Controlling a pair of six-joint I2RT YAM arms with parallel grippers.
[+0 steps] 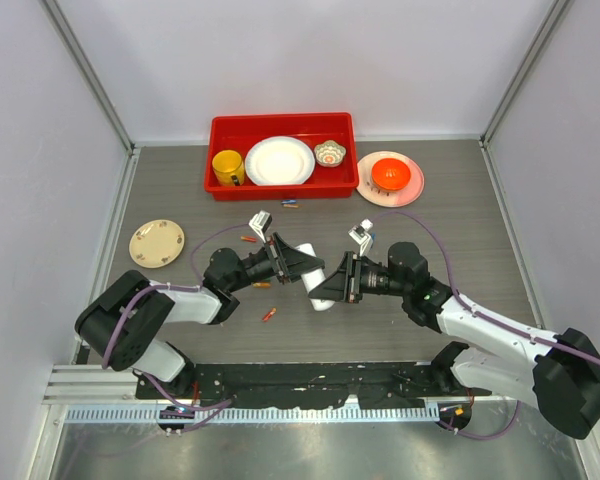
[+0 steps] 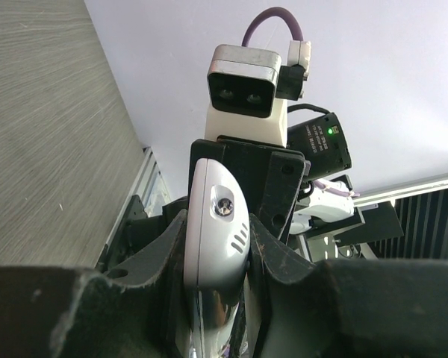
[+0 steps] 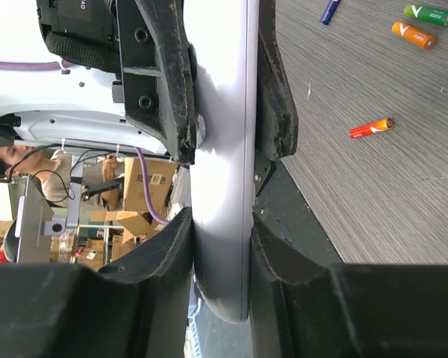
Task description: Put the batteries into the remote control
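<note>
The white remote control [image 1: 317, 278] is held off the table between both grippers, mid-table. My left gripper [image 1: 302, 264] is shut on its upper end; in the left wrist view [image 2: 216, 250] the remote [image 2: 215, 224] stands edge-on between the pads. My right gripper [image 1: 332, 287] is shut on its lower end; in the right wrist view [image 3: 222, 246] the remote [image 3: 222, 149] fills the gap. Loose batteries lie on the table: orange ones [image 1: 248, 240] [image 1: 263, 286], a red one [image 1: 269, 315], and a blue and orange pair [image 1: 288, 203]. The right wrist view shows a red-orange battery [image 3: 371, 128], an orange one [image 3: 414, 35], a green one [image 3: 429, 14] and a blue one [image 3: 330, 10].
A red bin [image 1: 220, 187] at the back holds a yellow mug [image 1: 227, 166], a white plate [image 1: 279, 160] and a small bowl [image 1: 330, 153]. A pink plate [image 1: 412, 186] with an orange bowl [image 1: 390, 175] sits to its right. A tan plate [image 1: 157, 243] lies at the left.
</note>
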